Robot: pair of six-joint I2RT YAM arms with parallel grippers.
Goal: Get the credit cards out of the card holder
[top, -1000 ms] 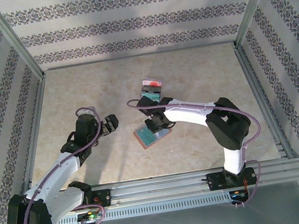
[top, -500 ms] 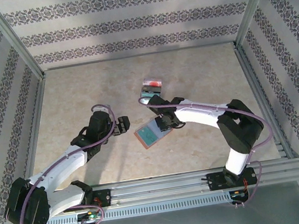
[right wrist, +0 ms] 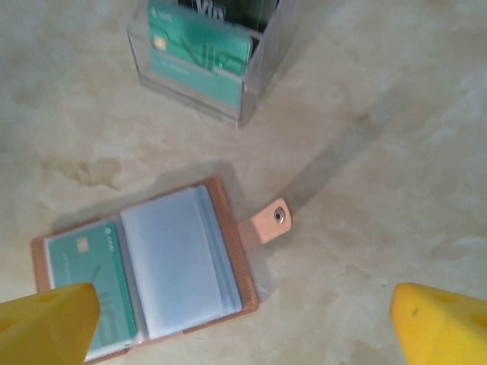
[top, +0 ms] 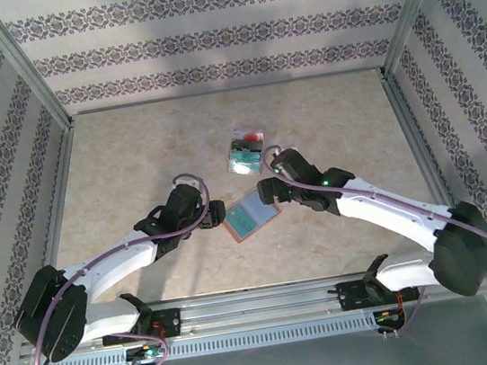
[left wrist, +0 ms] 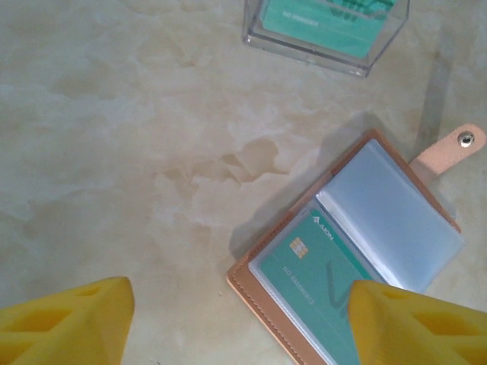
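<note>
The table (top: 129, 144) is pale and looks like stone. The left arm (top: 118, 259) and the right arm (top: 393, 211) both reach in toward its middle. The left gripper (left wrist: 240, 281) has its yellow fingers (left wrist: 65, 323) spread wide apart, and it holds nothing. The right gripper (right wrist: 245, 293) has its fingers (right wrist: 441, 327) spread wide too, with nothing in them. The card holder (top: 250, 218) lies open and flat on the table, right between the two grippers. From the left gripper it sits just in front, closer to the finger on the right of that view. From the right gripper it sits just in front, closer to the finger on the left of that view. A clear box (right wrist: 202, 68) stands a bit past the card holder, farther from both grippers, with green cards standing in it. A green card (left wrist: 312, 277) is tucked in one side of the holder. The other side is pale blue-grey. A small tab (right wrist: 268, 220) with a round snap sticks out from that side's edge.
</note>
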